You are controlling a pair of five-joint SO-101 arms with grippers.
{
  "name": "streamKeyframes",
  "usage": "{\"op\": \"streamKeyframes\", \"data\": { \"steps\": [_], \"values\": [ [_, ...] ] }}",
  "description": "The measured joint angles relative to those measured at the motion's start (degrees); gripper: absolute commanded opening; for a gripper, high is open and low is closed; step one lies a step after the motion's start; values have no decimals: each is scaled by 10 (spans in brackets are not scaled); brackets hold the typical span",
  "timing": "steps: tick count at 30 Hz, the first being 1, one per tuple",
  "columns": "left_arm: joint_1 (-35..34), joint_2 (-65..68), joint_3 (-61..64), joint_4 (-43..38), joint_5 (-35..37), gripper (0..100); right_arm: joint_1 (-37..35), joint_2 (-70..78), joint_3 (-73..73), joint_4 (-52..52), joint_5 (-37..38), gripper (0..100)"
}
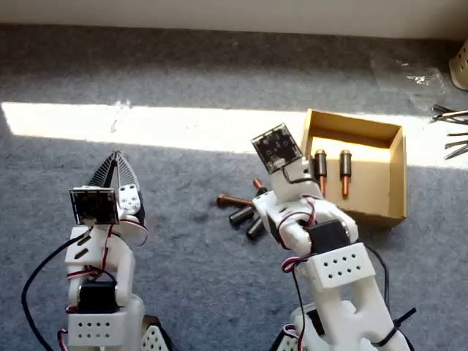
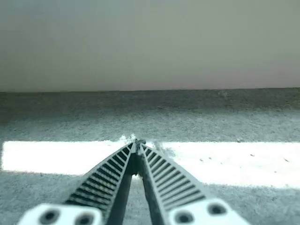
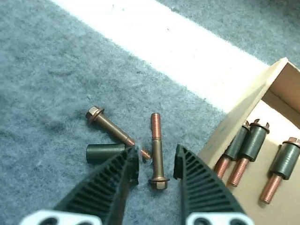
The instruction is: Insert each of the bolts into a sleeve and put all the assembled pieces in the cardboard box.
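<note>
Far left: left gripper point(image 1: 117, 170), fingers pressed together on nothing, poised over the grey carpet point(image 1: 190, 292) near the sunlit strip point(image 1: 183, 128)

Between the two arms: one loose copper bolt point(image 1: 232, 199) flat on the carpet, head toward the left arm, threaded end close to a dark sleeve point(image 1: 241, 216); a second sleeve point(image 1: 255, 229) just beside the first, both lying on their sides

Next along: right gripper point(image 3: 156, 164), fingers partly open, low over the carpet, with a second bolt point(image 3: 157, 150) lying between them, head nearest the wrist

Far right: cardboard box point(image 1: 398, 175), open-topped, its near wall just beside the right gripper; inside, three assembled pieces point(image 3: 248, 149) lying side by side on the floor of the box, each a copper bolt through a dark sleeve
</note>
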Motion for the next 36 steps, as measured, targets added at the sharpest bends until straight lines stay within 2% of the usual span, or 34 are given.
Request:
{"op": "streamKeyframes", "data": {
  "steps": [4, 9, 12, 15, 21, 24, 33, 36],
  "values": [
    [-21, 0, 0, 0, 0, 6, 0, -2, 38, -18, 6, 110],
    [-21, 0, 0, 0, 0, 6, -21, -2, 55, -19, 112, 110],
    [-21, 0, 1, 0, 0, 6, -22, -3, 63, -19, 113, 110],
    [-21, 0, 2, 0, 0, 6, -30, -3, 90, -20, 44, 108],
    [-21, 0, 2, 0, 0, 6, -54, -3, 122, -47, -181, 108],
    [-21, 0, 2, 0, 0, 6, -54, -3, 136, -59, -264, 108],
    [-21, 0, 3, 0, 0, 6, -55, -3, 191, -61, -455, 109],
    [-21, 0, 3, 0, 0, 6, -55, -3, 194, -62, -489, 109]
  ]
}}
